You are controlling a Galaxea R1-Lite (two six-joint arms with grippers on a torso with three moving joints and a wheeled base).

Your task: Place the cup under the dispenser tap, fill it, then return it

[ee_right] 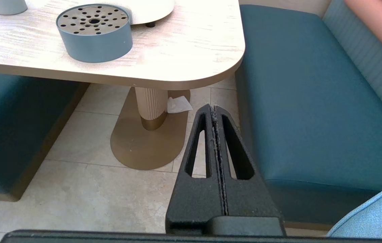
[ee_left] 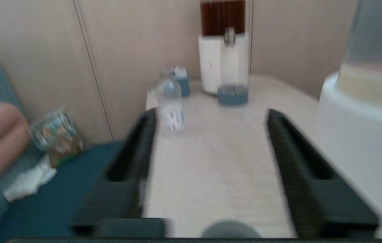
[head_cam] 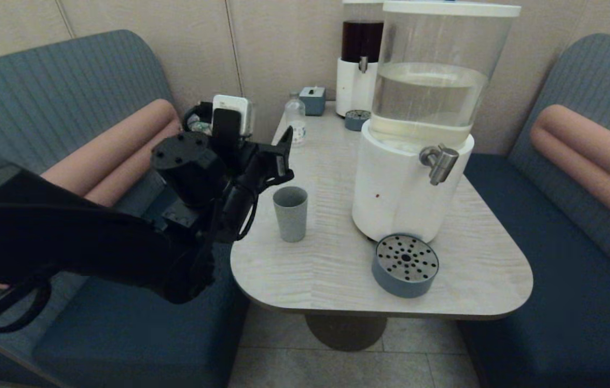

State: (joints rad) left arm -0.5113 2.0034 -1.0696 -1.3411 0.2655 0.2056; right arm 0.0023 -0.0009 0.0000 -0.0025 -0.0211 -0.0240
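The grey-blue cup stands upright on the table's left half, left of the big white-based dispenser. The dispenser's steel tap juts out above the round perforated tray. My left gripper hovers just above and behind the cup, open and holding nothing. In the left wrist view its fingers spread wide over bare tabletop, with only the cup's rim showing at the frame's lower edge. My right gripper hangs low beside the table, over the floor, shut and empty.
A small clear bottle, a blue box, the dark-liquid dispenser and its small tray stand at the table's far end. Upholstered benches flank the table on both sides.
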